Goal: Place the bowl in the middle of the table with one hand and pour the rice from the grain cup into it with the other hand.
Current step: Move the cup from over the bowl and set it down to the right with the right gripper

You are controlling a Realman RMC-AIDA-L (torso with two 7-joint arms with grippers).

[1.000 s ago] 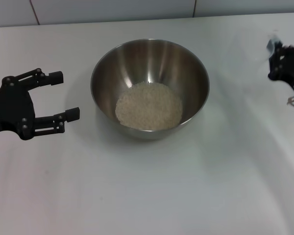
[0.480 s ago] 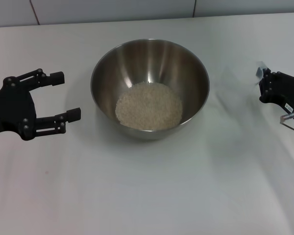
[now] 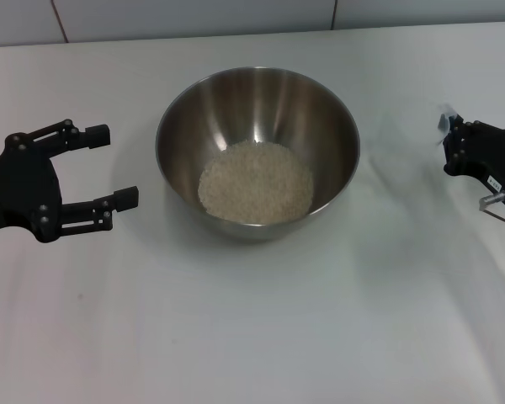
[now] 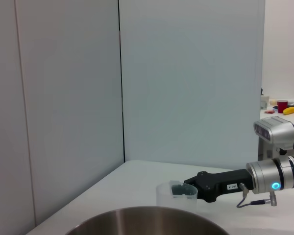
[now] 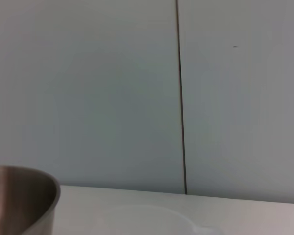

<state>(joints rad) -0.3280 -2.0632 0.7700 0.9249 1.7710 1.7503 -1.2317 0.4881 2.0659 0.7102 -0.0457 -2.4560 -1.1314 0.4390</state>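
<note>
The steel bowl (image 3: 257, 118) stands in the middle of the white table (image 3: 252, 328) with a mound of rice (image 3: 255, 182) in its bottom. My left gripper (image 3: 114, 164) is open and empty, just left of the bowl and apart from it. My right gripper (image 3: 449, 143) is at the right edge, shut on the clear grain cup (image 3: 443, 119). In the left wrist view the cup (image 4: 172, 195) is upright and looks empty in that gripper (image 4: 188, 190), beyond the bowl's rim (image 4: 147, 215). I cannot tell whether the cup touches the table.
A white tiled wall (image 3: 194, 17) runs along the table's far edge. The right wrist view shows the bowl's side (image 5: 24, 200) and a plain panelled wall (image 5: 137, 98). Bare tabletop lies in front of the bowl.
My right gripper has come down and a little inward with the cup over the last second, then nearly stopped. The left gripper, the bowl and the rice have not moved.
</note>
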